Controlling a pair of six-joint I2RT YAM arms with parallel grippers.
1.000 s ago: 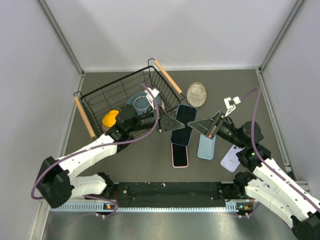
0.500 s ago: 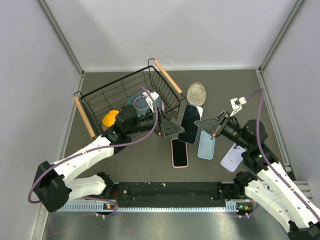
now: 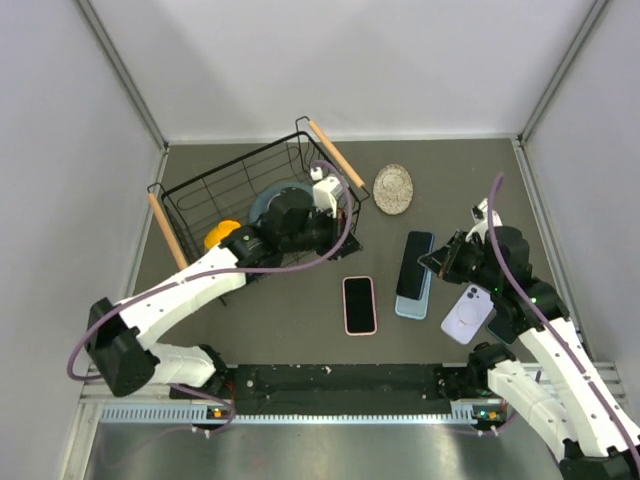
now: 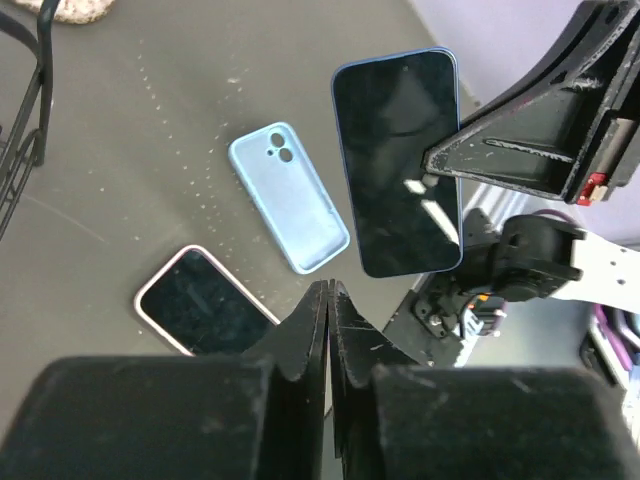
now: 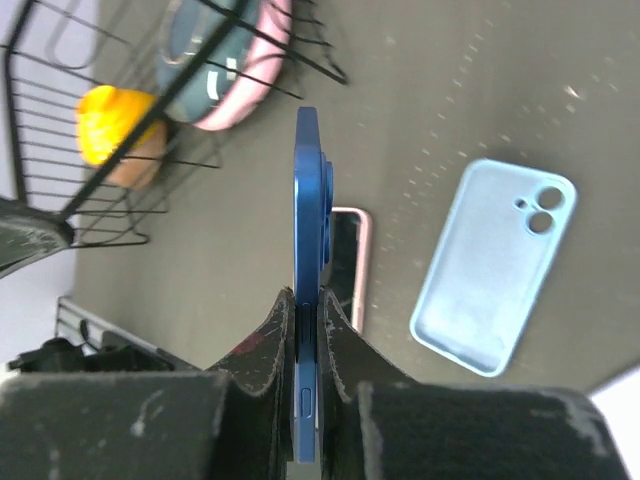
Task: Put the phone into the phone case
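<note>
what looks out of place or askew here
Nothing looks spilled or damaged. The one odd thing is the blue phone, held in the air on its edge by the right gripper, close to the empty light blue case.

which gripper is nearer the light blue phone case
Right. The right gripper holds a dark blue phone over the light blue phone case; the left gripper is beside the black wire basket.

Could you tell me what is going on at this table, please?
The right gripper pinches a dark blue phone and holds it over the empty light blue case. The left gripper, shut on nothing, hangs beside the wire basket. The phone is not yet in the case.
</note>
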